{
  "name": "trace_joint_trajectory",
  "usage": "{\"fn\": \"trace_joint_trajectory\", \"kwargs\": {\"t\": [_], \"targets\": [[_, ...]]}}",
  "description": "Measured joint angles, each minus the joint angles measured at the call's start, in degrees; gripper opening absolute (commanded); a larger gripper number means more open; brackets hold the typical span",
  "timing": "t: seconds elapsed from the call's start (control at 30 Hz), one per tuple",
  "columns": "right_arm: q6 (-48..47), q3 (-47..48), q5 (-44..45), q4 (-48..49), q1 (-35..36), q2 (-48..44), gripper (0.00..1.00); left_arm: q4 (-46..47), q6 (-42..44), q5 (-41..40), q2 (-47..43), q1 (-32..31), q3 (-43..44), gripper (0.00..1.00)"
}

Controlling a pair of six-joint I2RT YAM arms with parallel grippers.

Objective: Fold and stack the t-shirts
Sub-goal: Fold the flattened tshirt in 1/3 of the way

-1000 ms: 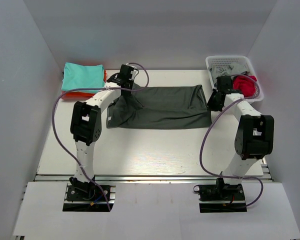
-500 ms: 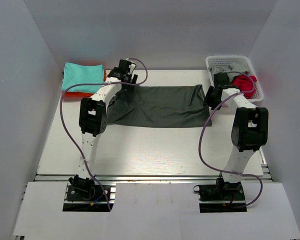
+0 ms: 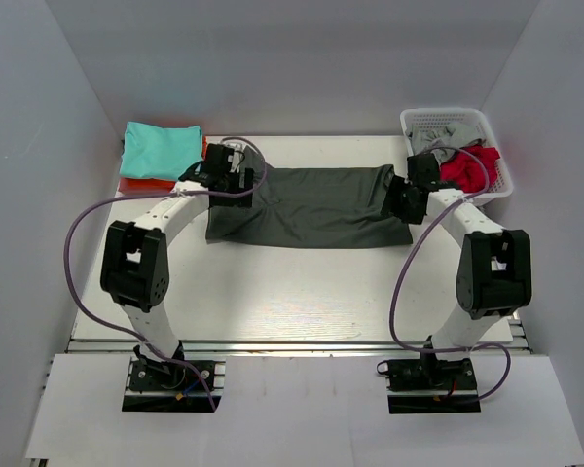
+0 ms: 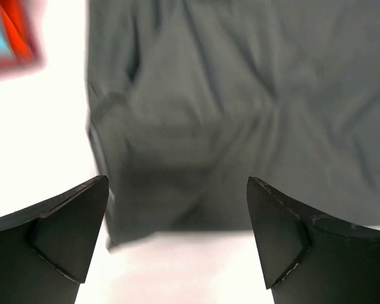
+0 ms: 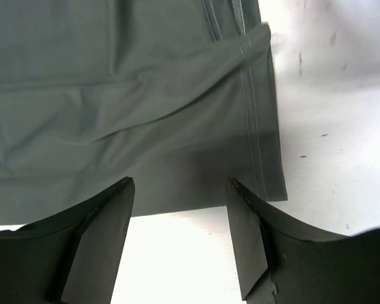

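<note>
Up close, left gripper (image 4: 177,183) spread wide, right gripper (image 5: 180,183) apart, above charcoal t-shirt (image 5: 114,95), basket (image 3: 444,114) overhead only.

No text, label, brand, number or sign can be read in any of the views.
</note>
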Motion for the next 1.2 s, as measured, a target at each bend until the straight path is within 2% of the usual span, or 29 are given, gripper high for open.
{"fn": "trace_joint_trajectory", "kwargs": {"t": [0.07, 0.3, 0.43, 0.77, 0.97, 1.1, 1.2], "targets": [[0.1, -0.7, -0.6, 0.4, 0.0, 0.9, 0.66, 1.0, -1.5, 1.0, -1.7, 0.0, -4.5, 1.0], [0.4, -2.5, -1.9, 3.8, -0.1, 5.7, 0.66, 3.8, -4.7, 2.0, 1.0, 0.3, -12.5, 1.0], [0.7, -4.5, -1.7, 5.4, -0.3, 7.4, 0.66, 6.0, -6.2, 1.5, 3.4, 1.9, -13.2, 1.0], [2.8, -11.9, -1.5, 13.7, -0.6, 3.4, 0.63, 8.9, -10.3, 5.2, 2.2, 5.9, -15.0, 1.0], [3.7, -24.3, -3.2, 13.8, -0.3, -8.0, 0.62, 5.8, -14.3, 8.5, -8.6, 5.8, -26.5, 1.0], [3.3, -30.8, -4.7, 7.5, 0.6, -17.2, 0.63, -4.7, -17.2, 11.0, -18.9, 5.5, -34.6, 1.0], [3.0, -32.8, -5.7, 0.4, 1.8, -23.4, 0.64, -13.5, -18.6, 10.9, -25.1, 5.2, -36.3, 1.0]]}}
